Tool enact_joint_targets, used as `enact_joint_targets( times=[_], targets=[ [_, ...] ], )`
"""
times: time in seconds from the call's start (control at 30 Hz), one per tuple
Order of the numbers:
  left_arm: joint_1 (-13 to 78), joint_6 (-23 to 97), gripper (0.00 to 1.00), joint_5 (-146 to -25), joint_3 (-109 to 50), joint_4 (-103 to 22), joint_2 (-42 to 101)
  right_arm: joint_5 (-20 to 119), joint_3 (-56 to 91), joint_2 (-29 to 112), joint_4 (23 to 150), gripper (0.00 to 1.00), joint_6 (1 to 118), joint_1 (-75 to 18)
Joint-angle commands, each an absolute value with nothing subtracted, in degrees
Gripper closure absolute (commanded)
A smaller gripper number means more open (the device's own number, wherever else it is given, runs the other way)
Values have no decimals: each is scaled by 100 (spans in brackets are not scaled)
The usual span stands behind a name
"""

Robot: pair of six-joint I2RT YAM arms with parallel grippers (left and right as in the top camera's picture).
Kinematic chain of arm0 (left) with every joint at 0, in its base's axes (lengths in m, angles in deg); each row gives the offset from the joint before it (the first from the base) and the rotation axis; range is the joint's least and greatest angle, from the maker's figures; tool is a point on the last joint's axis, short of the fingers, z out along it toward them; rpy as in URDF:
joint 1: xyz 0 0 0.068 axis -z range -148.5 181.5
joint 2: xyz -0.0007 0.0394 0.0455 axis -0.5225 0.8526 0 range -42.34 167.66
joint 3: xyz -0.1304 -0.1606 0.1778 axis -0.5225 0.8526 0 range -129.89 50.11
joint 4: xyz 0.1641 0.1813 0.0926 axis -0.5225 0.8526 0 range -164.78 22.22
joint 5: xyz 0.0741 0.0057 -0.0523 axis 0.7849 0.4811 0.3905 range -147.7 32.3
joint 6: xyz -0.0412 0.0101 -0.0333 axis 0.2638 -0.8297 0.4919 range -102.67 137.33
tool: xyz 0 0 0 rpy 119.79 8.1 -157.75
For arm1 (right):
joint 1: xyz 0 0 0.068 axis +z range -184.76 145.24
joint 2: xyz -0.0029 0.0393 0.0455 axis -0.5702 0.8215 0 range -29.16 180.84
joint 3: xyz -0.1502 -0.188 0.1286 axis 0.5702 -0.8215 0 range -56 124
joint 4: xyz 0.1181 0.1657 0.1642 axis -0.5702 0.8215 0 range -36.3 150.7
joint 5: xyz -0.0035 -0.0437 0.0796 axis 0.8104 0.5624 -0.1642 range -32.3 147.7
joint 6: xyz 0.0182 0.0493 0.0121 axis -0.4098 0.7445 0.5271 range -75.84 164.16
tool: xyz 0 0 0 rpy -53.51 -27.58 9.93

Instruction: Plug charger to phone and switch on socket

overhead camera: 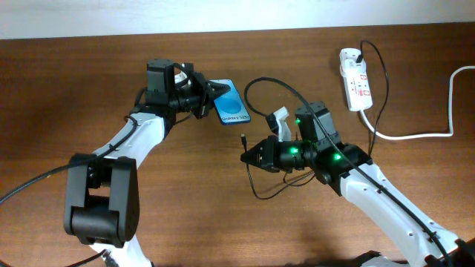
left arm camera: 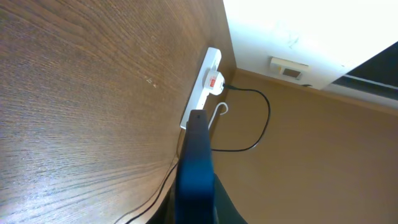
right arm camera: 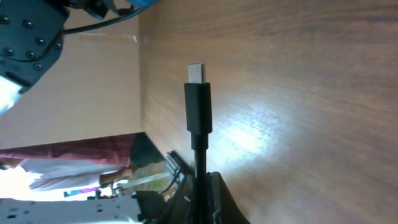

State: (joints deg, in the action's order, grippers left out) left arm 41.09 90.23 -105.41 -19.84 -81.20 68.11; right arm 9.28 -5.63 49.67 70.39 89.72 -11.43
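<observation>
The blue phone [overhead camera: 232,104] with white text is held face up at a tilt above the table, my left gripper [overhead camera: 211,92] shut on its left end. In the left wrist view the phone [left arm camera: 196,168] rises as a dark blue slab between the jaws. My right gripper [overhead camera: 249,157] is shut on the charger cable just behind its plug tip [overhead camera: 243,138], which points toward the phone with a gap between them. The plug tip [right arm camera: 198,102] stands upright in the right wrist view. The black charger cable [overhead camera: 289,93] loops back to the white socket [overhead camera: 355,78] at the far right.
A thick white cord [overhead camera: 430,126] runs from the socket to the table's right edge. The socket [left arm camera: 205,84] with a red switch and the adapter plugged in lies by the table's far edge in the left wrist view. A white clip-like piece [overhead camera: 278,119] sits near my right arm.
</observation>
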Motion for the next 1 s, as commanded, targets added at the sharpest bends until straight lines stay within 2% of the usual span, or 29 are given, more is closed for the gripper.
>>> enact_joint_targets(
  times=[0.0, 0.2, 0.4, 0.53, 0.97],
  targets=[
    [4126, 8680, 100, -10628, -1997, -8137, 6643, 668, -307, 4987, 7050, 96, 9142, -1160],
    [4126, 7845, 100, -10639, -1997, -8314, 6643, 694, -305, 4998, 7450, 96, 8968, -1160],
    [4126, 7734, 100, -10698, -1997, -8489, 6643, 567, -305, 5175, 7476, 96, 8944, -1160],
    [4159, 7718, 100, -10696, -1997, -8511, 6643, 239, -305, 5478, 7022, 96, 8946, -1160],
    [4201, 7721, 100, -10740, -1997, -8592, 6643, 322, -305, 5747, 6748, 96, 8614, -1366]
  ],
)
